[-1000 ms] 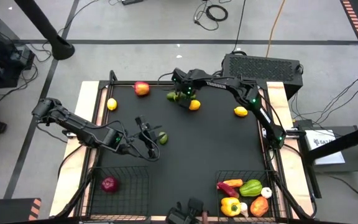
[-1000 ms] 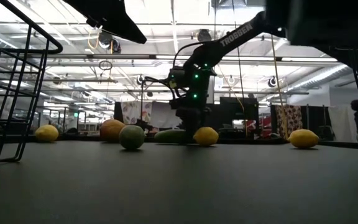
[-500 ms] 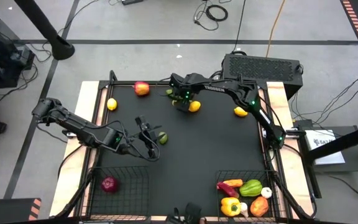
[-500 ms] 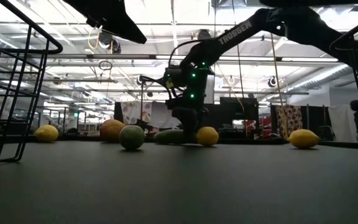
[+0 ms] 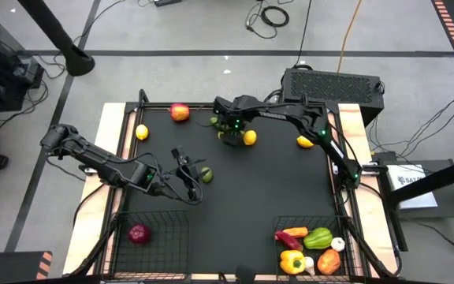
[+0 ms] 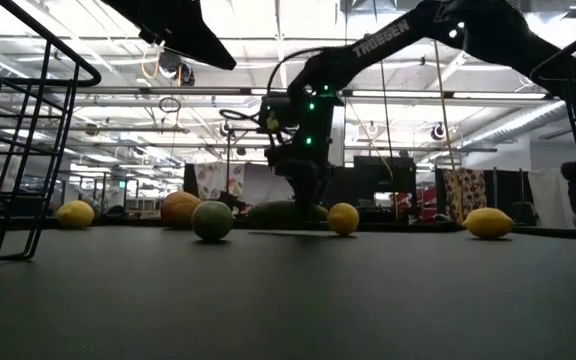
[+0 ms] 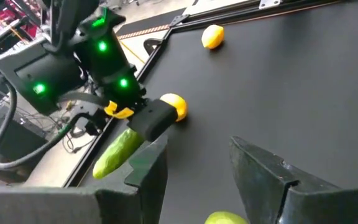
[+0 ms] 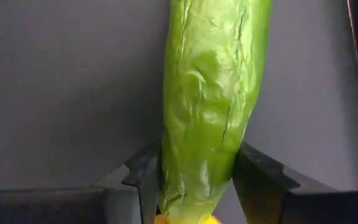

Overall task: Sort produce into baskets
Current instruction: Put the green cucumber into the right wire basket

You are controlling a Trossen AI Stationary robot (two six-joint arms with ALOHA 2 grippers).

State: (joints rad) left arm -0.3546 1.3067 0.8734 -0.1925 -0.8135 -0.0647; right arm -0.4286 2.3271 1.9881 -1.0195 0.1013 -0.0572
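Item 1. My right end effector (image 5: 228,132), at about twelve o'clock on the worktop (image 5: 274,189) in the high view, fingers (image 8: 145,177) pressed against both sides of the cucumber (image 8: 210,99): clamped on it. In the left wrist view the cucumber (image 7: 118,151) hangs tilted from that end effector (image 7: 143,121), just above the worktop edge.

Item 2. Lemon (image 5: 249,137), just beside the right end effector on its three o'clock side; I cannot tell whether they touch.

Item 3. My left end effector (image 5: 186,167), at about nine o'clock on the worktop, fingers (image 7: 272,177) standing apart, with the green lime (image 5: 206,175) just at its three o'clock side. The left wrist view shows only the top of the lime (image 7: 225,218) low between the fingers; I cannot tell whether it is gripped.

Item 4. Loose produce on the worktop: red apple (image 5: 180,112) near eleven o'clock; second lemon (image 5: 142,132) near ten o'clock by the edge; third lemon (image 5: 305,142) near two o'clock.

Item 5. Left basket (image 5: 176,217), at seven o'clock: holds one purple onion (image 5: 139,233).

Item 6. Right basket (image 5: 278,223), at five o'clock: holds a green pepper (image 5: 318,237), a yellow pepper (image 5: 292,262), an orange pepper (image 5: 329,262), white garlic (image 5: 338,244), a carrot (image 5: 295,232) and a red chili (image 5: 288,241), crowded together.

Item 7. Black grilled box (image 5: 333,84), off the worktop at one o'clock.
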